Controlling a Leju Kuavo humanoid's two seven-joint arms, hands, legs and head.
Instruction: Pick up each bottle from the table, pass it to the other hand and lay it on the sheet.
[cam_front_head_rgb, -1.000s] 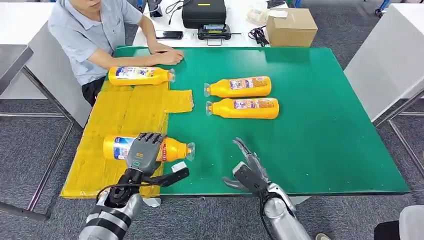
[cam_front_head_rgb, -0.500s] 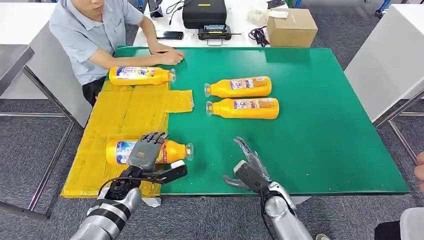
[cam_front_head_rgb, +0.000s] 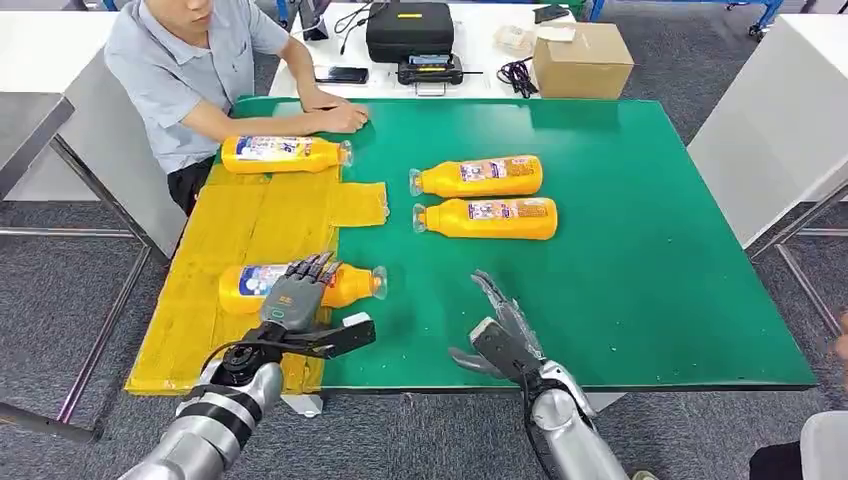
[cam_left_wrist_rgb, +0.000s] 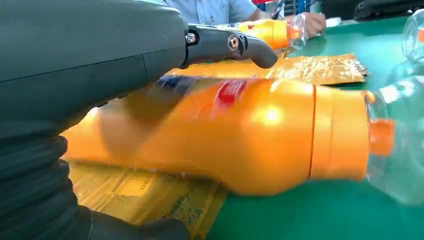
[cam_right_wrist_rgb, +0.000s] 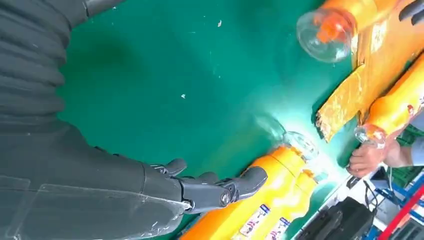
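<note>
While the left hand (cam_front_head_rgb: 296, 300) rests its dark fingers on top of the near orange plastic bottle with a clear cap (cam_front_head_rgb: 300, 285), that bottle lies on its side at the edge of the crinkled yellow sheet (cam_front_head_rgb: 250, 225), its cap end reaching over the green desk (cam_front_head_rgb: 640, 250); the thumb sticks out to the side, away from the bottle, so the hand covers it without closing round it. From the left wrist view the bottle (cam_left_wrist_rgb: 240, 135) sits just under the fingers, body on the sheet and cap over the green surface. A second orange bottle (cam_front_head_rgb: 285, 154) lies at the far end of the sheet, close to the forearm of a seated person in a grey shirt (cam_front_head_rgb: 180, 60). Two more orange bottles (cam_front_head_rgb: 485, 196) lie side by side near the middle of the desk, caps toward the sheet. Low at the near desk edge, the right hand (cam_front_head_rgb: 500, 335) is empty, fingers spread and stretched forward
</note>
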